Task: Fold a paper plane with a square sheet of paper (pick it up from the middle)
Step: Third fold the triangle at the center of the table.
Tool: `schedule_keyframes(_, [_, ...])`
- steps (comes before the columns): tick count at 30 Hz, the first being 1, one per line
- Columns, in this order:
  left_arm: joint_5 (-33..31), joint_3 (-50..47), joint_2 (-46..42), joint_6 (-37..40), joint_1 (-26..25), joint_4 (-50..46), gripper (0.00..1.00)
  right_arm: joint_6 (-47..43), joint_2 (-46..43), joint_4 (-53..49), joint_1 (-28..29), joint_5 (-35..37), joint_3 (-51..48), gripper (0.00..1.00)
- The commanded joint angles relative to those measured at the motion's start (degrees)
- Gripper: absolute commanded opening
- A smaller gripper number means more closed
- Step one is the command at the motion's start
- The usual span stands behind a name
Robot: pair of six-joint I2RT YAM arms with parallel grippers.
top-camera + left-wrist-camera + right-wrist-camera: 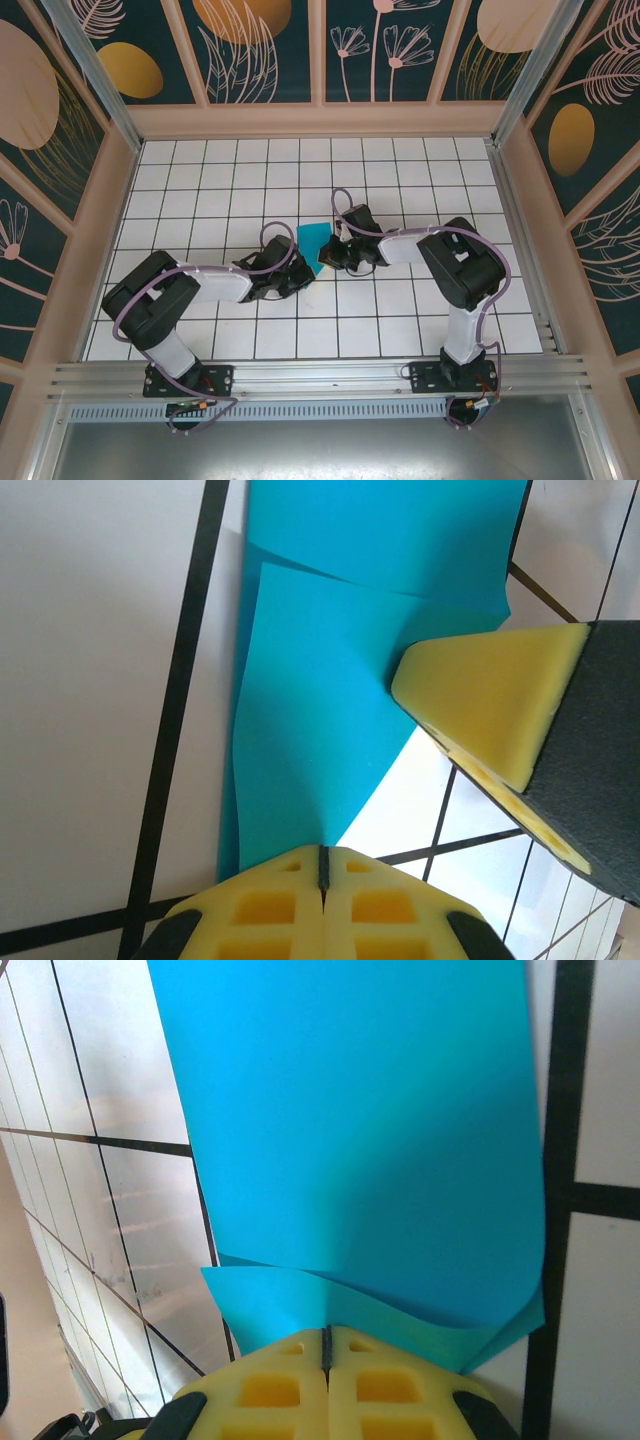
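The square sheet of paper [311, 239] is bright cyan-blue and lies near the middle of the tiled table, doubled over into two layers with a curled fold. In the left wrist view the sheet [330, 680] runs up from my left gripper [322, 857], which is shut on its near edge. My left gripper [303, 270] reaches in from the left. My right gripper [326, 262] comes from the right and is shut on the sheet too. In the right wrist view the layers [360, 1140] rise from the right gripper [326, 1336]. A yellow right fingertip [490, 700] presses against the paper's side.
The table [400, 310] is white with a black grid. Dark patterned walls [320, 120] enclose it at the back and both sides. A metal rail [320, 375] carrying both arm bases runs along the near edge. The arms' elbows [150, 300] [465, 265] stand out to either side.
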Motion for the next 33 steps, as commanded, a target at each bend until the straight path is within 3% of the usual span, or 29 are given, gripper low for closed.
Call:
schedule_keyframes(1, [-0.7, -1.6, 0.4, -0.8, -0.5, -0.5, 0.01, -0.4, 2.3, -6.7, 0.0, 5.0, -1.4, 0.0])
schedule_keyframes(18, [0.1, -8.6, -5.4, -0.6, -1.6, -6.4, 0.0, -0.3, 2.3, -7.4, 0.0, 5.4, -2.2, 0.0])
schedule_keyframes(25, [-1.4, -4.8, -12.1, 2.4, -1.6, -4.2, 0.0, 3.1, 0.6, -6.4, 0.2, 5.8, -4.6, 0.0])
schedule_keyframes(33, [-1.2, -1.2, -7.2, 2.9, -1.6, -0.1, 0.0, 8.0, -2.6, -4.1, 0.6, 6.8, -7.0, 0.0])
